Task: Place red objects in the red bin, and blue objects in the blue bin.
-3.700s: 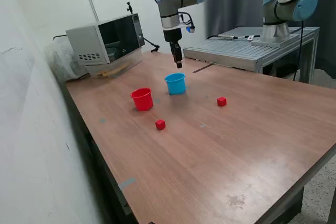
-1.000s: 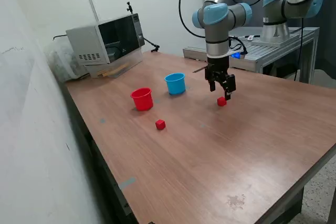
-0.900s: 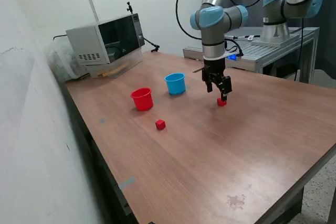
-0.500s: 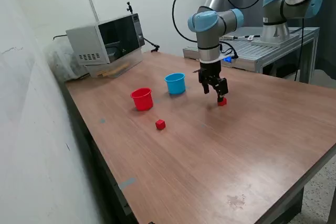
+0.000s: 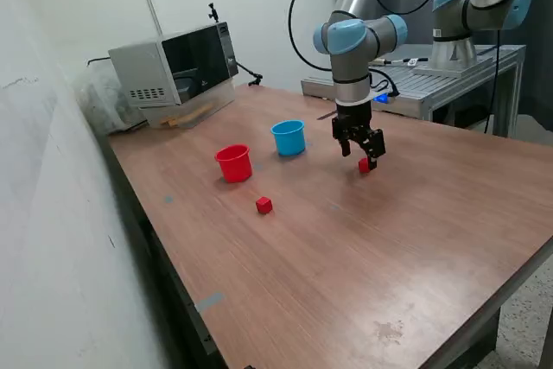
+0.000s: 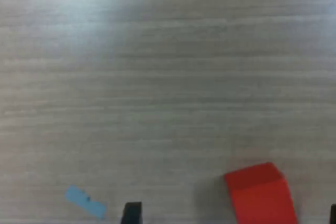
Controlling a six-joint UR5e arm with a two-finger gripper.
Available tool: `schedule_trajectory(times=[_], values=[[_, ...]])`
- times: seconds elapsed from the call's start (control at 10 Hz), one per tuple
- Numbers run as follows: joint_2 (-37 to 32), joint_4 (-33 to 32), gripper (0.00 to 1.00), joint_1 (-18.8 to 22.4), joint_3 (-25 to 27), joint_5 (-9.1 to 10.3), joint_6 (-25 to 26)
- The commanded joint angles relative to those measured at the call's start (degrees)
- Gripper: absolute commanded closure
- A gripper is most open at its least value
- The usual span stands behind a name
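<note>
Low over the wooden table (image 5: 415, 239), my gripper (image 5: 360, 151) hangs open just above a small red cube (image 5: 364, 165). The wrist view puts that red cube (image 6: 260, 192) on the wood between my two dark fingertips (image 6: 131, 212), much closer to one than the other and touched by neither. Another red cube (image 5: 263, 205) lies nearer the table's front. Toward the exterior view's left stand the red bin (image 5: 233, 162) and the light-blue bin (image 5: 289, 137), both upright. Blue objects are in view.
A microwave (image 5: 173, 62) sits at the table's back corner on the exterior view's left. A metal bench (image 5: 415, 79) carrying a second arm (image 5: 475, 6) stands behind the table. A small blue tape scrap (image 6: 84, 201) is stuck to the wood by my fingers.
My arm came from above the blue bin to the red cube on the exterior view's right. Over the last half second the gripper shifted slightly right and lower over that cube.
</note>
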Motion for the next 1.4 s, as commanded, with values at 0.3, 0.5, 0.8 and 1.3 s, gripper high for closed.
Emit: schedule_trajectory(times=[0.3,0.5,0.8,1.3], values=[[-0.16,0.11,0.0,1.23,0.67,0.11,-3.76],[-0.07,0.02,1.0,1.06,0.58,0.11,-6.05],[-0.07,-0.06,1.0,0.79,0.49,0.11,-7.29],[-6.99,6.5,1.0,0.79,-1.79,0.11,-10.02]])
